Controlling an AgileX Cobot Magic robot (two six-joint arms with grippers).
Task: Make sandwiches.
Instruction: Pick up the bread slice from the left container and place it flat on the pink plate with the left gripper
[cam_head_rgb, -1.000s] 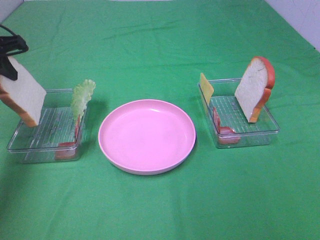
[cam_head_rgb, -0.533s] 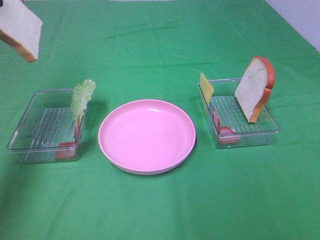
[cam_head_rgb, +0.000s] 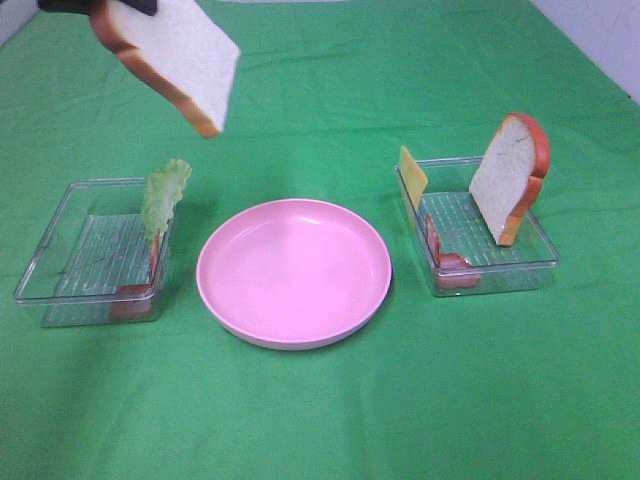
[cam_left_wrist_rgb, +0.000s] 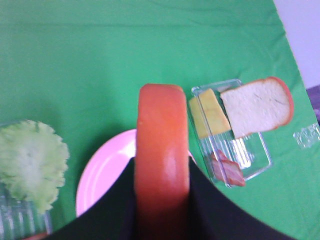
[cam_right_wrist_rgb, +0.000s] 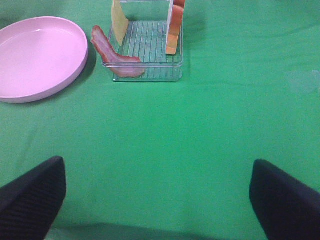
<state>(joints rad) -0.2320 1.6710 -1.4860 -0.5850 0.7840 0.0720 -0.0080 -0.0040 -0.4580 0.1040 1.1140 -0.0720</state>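
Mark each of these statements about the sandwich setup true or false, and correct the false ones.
1. The pink plate holds no food. True.
2. The left pincer holds a bread slice in the air. True.
3. The lettuce leaf lies on the plate. False: it stands in the left tray.
4. The right pincer grips the cheese square. False: it is open and empty; the cheese leans in the right tray.
5. A second bread slice stands in the right tray. True.

Left gripper (cam_head_rgb: 98, 6) mostly past the exterior view's top edge.
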